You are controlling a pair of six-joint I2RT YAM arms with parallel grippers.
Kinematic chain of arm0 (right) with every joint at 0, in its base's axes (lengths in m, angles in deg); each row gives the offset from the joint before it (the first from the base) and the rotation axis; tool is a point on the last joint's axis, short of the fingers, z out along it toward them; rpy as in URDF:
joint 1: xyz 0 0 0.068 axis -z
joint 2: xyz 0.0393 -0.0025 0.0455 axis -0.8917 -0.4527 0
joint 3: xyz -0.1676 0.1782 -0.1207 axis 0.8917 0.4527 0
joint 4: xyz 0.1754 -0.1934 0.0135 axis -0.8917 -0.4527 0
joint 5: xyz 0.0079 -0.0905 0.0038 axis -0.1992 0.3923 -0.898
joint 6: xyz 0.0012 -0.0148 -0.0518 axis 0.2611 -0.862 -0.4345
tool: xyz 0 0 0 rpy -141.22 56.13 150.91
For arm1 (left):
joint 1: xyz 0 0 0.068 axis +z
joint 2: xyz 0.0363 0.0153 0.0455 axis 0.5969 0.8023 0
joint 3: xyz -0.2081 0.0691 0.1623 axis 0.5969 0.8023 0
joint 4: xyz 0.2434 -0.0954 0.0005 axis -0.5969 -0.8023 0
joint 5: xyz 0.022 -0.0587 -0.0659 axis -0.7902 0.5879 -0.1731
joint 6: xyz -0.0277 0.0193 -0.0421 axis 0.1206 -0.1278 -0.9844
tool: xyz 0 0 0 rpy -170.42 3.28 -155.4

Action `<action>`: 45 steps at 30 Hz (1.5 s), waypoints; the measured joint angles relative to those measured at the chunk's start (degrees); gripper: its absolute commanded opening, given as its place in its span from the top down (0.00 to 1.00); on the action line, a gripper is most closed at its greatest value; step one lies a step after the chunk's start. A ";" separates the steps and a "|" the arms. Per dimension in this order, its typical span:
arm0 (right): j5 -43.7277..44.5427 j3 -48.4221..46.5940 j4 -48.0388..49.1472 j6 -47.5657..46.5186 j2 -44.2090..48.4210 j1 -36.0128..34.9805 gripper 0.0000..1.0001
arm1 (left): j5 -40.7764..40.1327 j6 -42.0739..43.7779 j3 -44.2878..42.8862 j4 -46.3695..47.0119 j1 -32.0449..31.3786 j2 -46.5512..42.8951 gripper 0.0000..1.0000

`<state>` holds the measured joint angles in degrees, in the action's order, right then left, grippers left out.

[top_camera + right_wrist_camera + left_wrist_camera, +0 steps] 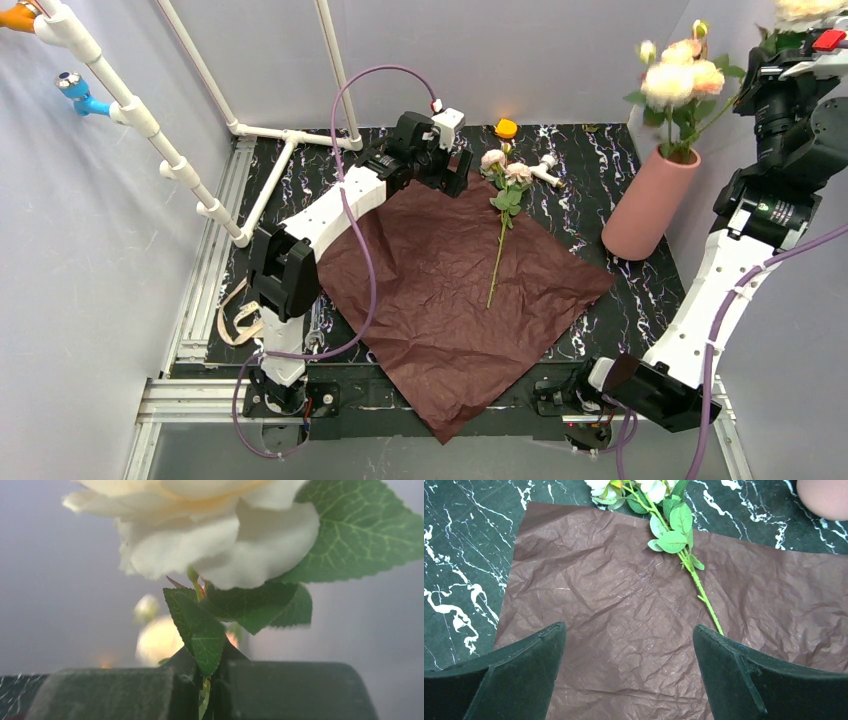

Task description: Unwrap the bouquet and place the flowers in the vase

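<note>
We had the left gripper (629, 632) spread wide and holding nothing, hanging over the brown wrapping paper (440, 290), which lay flat under it on the marble table (640, 300). One flower spray (684, 555) lay on that paper ahead of the fingers. Its long axis ran on a slant, with the stem running out of sight behind the finger (744, 675) on the right of the wrist view. The leaves and pale blooms pointed away from the gripper, past the far edge of the sheet.

Over on the other side, the right gripper (205, 685) was clenched on the stem of a cream rose (210, 530). That stem stood upright between the fingers, with the bloom above them and a green leaf hanging over the closed gap. From above we saw this gripper raised high, up and to the right of the pink vase (650, 205). The vase leaned, with its mouth tipped toward that gripper. Several flowers (680, 80) already stood in it, heads up.
</note>
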<state>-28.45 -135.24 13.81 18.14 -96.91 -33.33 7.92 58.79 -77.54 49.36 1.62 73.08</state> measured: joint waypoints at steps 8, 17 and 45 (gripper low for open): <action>0.02 -0.83 -8.66 1.64 -5.29 -0.15 0.99 | -0.24 0.17 -0.92 -1.14 0.04 1.27 0.02; 1.51 -9.33 -15.80 3.13 -5.31 -0.15 0.99 | -0.26 0.76 -0.92 -0.11 0.04 1.27 0.02; 2.73 -5.90 -20.22 1.62 -3.26 -0.15 0.99 | -0.55 1.29 0.26 1.68 0.04 1.05 0.02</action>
<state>-25.72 -141.14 -6.41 19.76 -100.17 -33.48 7.37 60.08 -77.27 51.04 1.66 74.13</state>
